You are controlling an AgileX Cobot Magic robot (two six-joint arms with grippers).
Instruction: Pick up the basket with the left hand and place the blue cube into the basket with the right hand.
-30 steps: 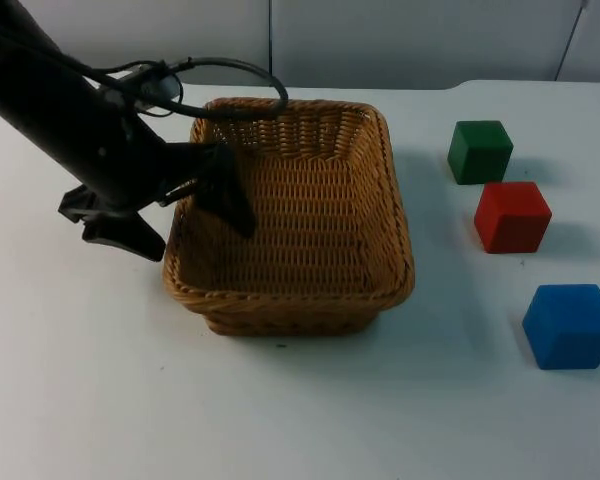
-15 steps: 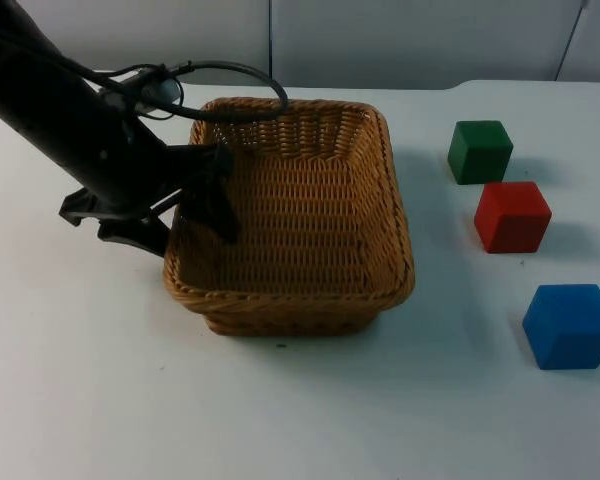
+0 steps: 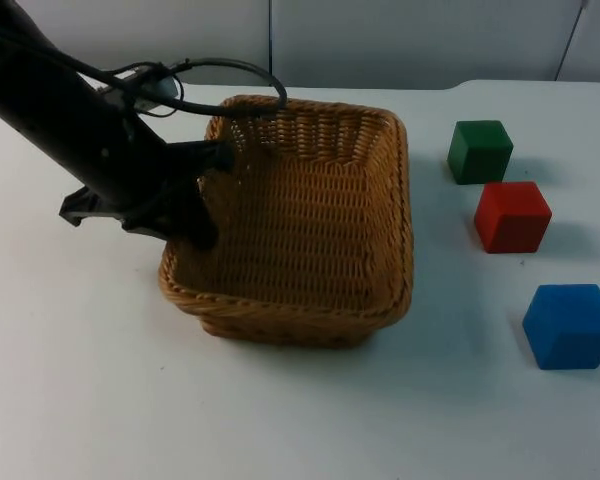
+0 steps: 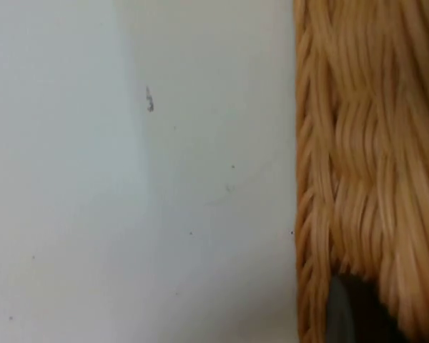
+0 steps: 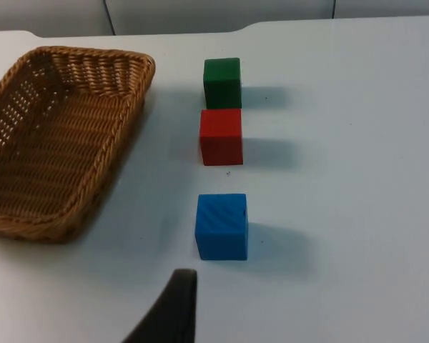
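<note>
Gripping: left gripper (image 3: 192, 205) was clamped on the wicker basket (image 3: 310, 225) at its 9 o'clock rim.
Cube: blue cube (image 3: 569, 326) sat on the white table (image 3: 80, 400), at 4 o'clock from the basket.
Nearer arm: right gripper (image 5: 173, 307) waited with the cube at its 12 o'clock; jaw opening unclear.

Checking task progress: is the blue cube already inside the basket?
No, the blue cube sits on the table, apart from the basket.

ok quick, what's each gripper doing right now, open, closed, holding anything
Left gripper: closed on the basket at its left rim.
Right gripper: cannot be told; it waits near the blue cube, holding nothing.
</note>
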